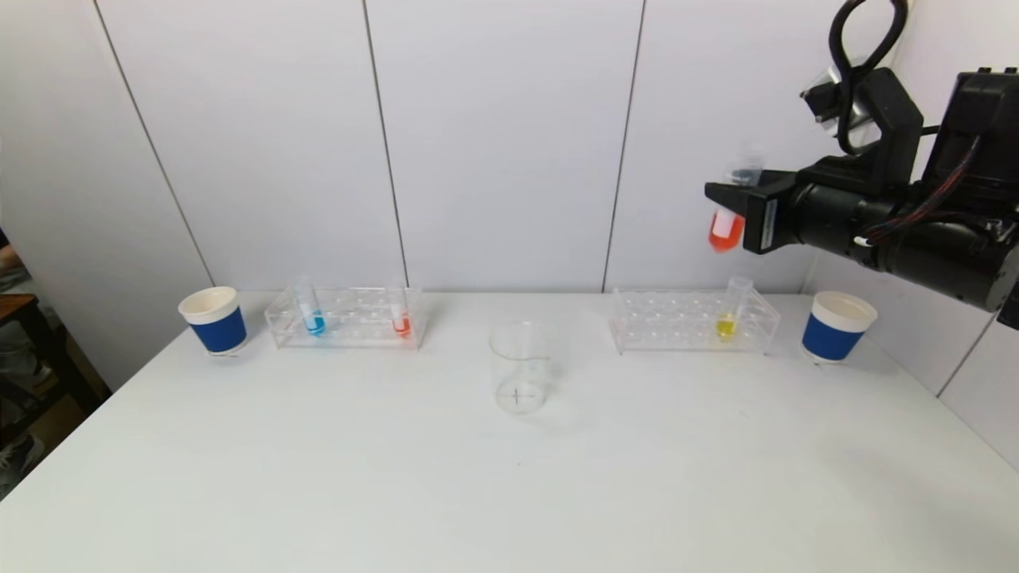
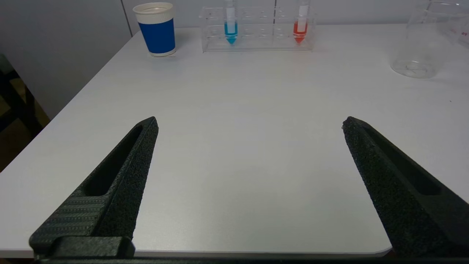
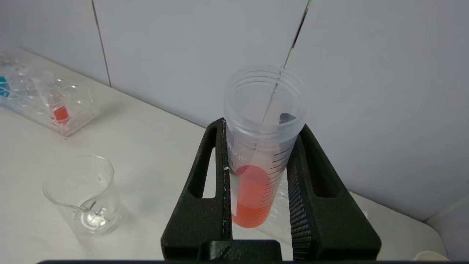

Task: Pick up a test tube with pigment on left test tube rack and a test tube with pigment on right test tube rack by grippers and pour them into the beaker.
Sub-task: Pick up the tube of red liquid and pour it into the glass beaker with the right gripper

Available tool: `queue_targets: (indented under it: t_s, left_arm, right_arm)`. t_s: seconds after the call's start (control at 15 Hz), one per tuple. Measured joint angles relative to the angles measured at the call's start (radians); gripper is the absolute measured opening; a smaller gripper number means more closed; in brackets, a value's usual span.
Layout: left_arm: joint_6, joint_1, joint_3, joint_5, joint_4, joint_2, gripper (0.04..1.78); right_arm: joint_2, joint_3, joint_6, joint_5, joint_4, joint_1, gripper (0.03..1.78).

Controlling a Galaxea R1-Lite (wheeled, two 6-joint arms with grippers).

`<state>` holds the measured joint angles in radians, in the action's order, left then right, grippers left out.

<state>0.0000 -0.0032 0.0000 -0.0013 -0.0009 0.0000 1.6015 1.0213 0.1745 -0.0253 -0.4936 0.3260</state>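
My right gripper is shut on an orange-red test tube, held upright high above the right rack; it also shows in the right wrist view between the fingers. A yellow tube stands in the right rack. The left rack holds a blue tube and a red tube. The clear beaker stands empty at mid-table. My left gripper is open and empty, low over the near left of the table, out of the head view.
Two blue-and-white paper cups stand at the back: one left of the left rack, one right of the right rack. A white panel wall runs close behind the racks. The table's left edge drops off beside a dark chair.
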Motion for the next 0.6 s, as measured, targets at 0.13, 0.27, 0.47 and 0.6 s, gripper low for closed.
queue_targets:
  t_s: [0.13, 0.27, 0.47, 0.6]
  left_arm:
    - [0.0, 0.0, 0.0, 0.001, -0.001, 0.0, 1.76]
    - [0.0, 0.0, 0.0, 0.001, 0.0, 0.0, 1.76]
    - [0.0, 0.0, 0.0, 0.001, 0.0, 0.0, 1.76]
    - [0.0, 0.0, 0.0, 0.001, 0.0, 0.0, 1.76]
  right_arm:
    - [0.003, 0.014, 0.009, 0.0, 0.016, 0.023, 0.49]
    - [0.012, 0.023, 0.015, 0.0, 0.017, 0.048, 0.49]
    - [0.034, 0.032, 0.045, 0.0, 0.041, 0.078, 0.49]
    - [0.046, 0.05, 0.058, 0.0, 0.081, 0.098, 0.49]
